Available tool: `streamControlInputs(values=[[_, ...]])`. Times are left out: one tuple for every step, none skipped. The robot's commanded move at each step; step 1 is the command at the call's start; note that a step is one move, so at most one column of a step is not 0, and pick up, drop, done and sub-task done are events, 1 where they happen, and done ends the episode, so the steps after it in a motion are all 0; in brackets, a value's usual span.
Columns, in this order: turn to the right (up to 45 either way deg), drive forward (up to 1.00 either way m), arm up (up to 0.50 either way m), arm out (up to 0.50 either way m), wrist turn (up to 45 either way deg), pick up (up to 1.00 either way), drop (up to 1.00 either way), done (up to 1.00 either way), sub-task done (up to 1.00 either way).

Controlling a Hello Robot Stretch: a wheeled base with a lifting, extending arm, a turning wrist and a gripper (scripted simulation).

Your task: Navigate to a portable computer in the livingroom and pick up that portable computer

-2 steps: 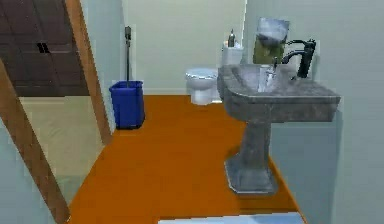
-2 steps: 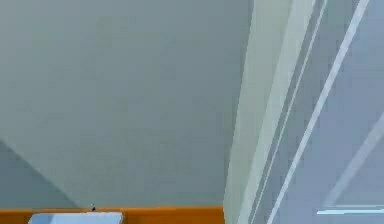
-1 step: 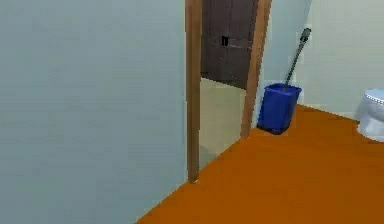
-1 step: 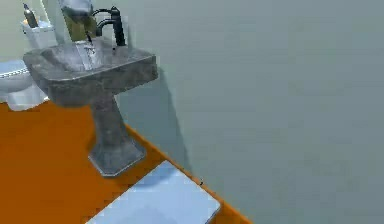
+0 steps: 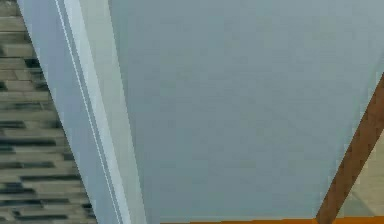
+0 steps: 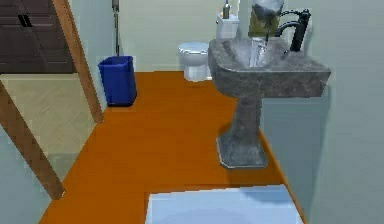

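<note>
Facing the camera at close range in the forward view is a pale blue-grey panel (image 5: 240, 100). A white frame edge (image 5: 100, 110) slants down its left side, with mottled tiles (image 5: 30, 130) beyond, and a wooden post (image 5: 355, 160) crosses the lower right corner. In the arm side view, an orange floor (image 6: 160, 140) lies open between a wooden door frame (image 6: 80, 60) on the left and a stone pedestal sink (image 6: 265, 70) on the right. A blue bin (image 6: 118, 80) and a white toilet (image 6: 194, 58) stand by the far wall. A pale blue mat (image 6: 225, 207) lies at the bottom edge. Where the portable computer is cannot be told, nor can the gripper's state.
</note>
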Motion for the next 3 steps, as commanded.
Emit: streamControlInputs(values=[[-12.0,0.0,0.0,0.0,0.0,0.0,0.0,0.0,0.0],[0.0,0.25,0.0,0.0,0.0,0.0,0.0,0.0,0.0],[45.0,0.0,0.0,0.0,0.0,0.0,0.0,0.0,0.0]])
